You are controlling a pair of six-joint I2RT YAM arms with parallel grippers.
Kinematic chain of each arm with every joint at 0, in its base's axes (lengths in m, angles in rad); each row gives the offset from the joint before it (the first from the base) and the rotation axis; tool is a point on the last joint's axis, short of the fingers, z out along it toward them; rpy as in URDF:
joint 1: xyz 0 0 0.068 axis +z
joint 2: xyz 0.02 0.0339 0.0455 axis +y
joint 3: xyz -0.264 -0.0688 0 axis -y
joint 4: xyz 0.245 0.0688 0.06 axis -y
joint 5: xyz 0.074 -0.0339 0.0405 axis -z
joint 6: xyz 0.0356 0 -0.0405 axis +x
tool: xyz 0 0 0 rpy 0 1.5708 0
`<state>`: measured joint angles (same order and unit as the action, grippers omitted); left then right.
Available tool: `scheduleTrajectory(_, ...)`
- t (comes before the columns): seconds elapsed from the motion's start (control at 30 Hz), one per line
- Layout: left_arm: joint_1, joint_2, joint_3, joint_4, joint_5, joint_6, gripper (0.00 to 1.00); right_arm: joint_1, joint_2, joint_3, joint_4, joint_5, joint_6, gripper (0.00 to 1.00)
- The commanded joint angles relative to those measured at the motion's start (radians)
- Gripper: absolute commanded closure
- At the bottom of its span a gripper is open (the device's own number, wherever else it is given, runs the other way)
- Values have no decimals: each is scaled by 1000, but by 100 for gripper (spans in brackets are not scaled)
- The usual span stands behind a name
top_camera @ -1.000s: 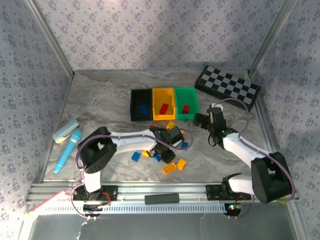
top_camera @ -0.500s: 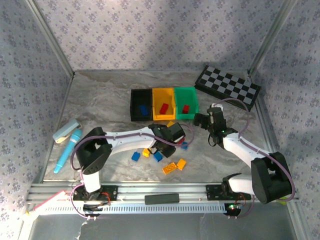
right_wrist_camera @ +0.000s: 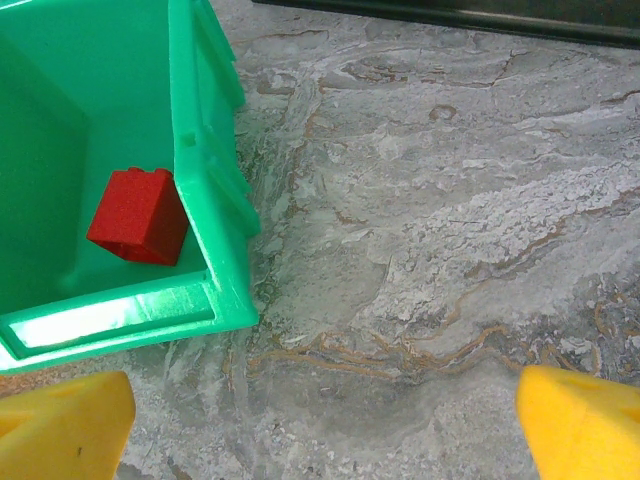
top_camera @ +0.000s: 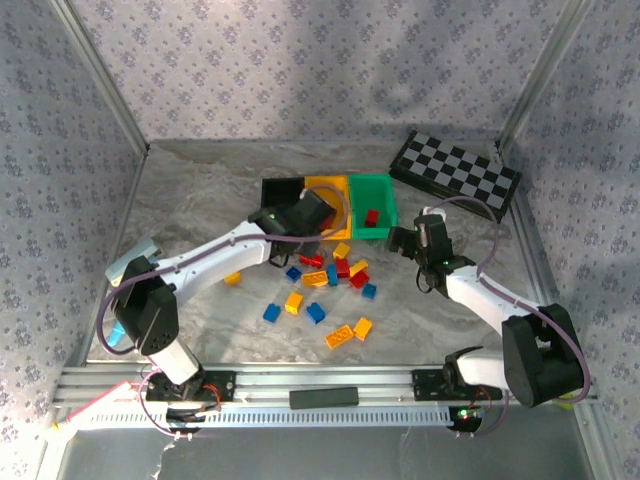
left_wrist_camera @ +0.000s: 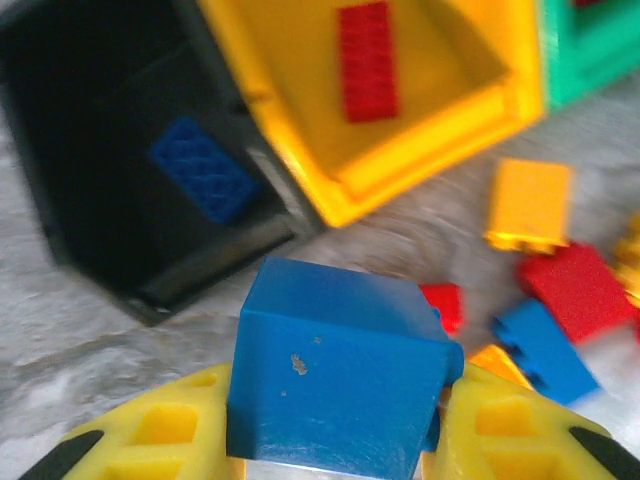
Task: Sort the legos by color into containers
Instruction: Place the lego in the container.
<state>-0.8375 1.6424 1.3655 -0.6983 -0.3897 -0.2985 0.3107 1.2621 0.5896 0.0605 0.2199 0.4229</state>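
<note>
Yellow plastic fingers (left_wrist_camera: pixel 100 450) around a smooth, boxy blue brick (left_wrist_camera: pixel 335 370)

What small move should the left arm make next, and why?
Probably ease forward over the black bin and release. The left tool is shut on a blue lego, that bin lies just ahead of it, and it already holds a second blue lego.

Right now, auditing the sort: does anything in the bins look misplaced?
Yes: one red studded plastic brick lies in the yellow-orange plastic bin, another red brick in the green plastic bin, splitting one colour.
</note>
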Motion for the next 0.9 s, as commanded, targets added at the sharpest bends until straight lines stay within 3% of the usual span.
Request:
scheduleTrajectory(0.0, 70, 27, 55, -3, -33, -47, 90, -4, -9, 12, -9, 6, 14, 0)
scheduleTrajectory(0.17, 186, 111, 109, 48, 22, -68, 88, -4, -10, 14, -11, 4, 13, 0)
scheduleTrajectory(0.2, 205, 132, 127, 50, 33, -70, 83, -4, -10, 12, -10, 3, 15, 0)
scheduleTrajectory(0.37, 260, 217, 251, -7, 110, -65, 40, -4, -9, 17, -13, -5, 16, 0)
scheduleTrajectory(0.5, 238, 181, 214, 14, 118, -65, 28, -4, -12, 16, -14, -3, 17, 0)
scheduleTrajectory(0.87, 125, -55, -103, 160, 23, -48, 28, -4, 12, 23, -8, -21, 26, 0)
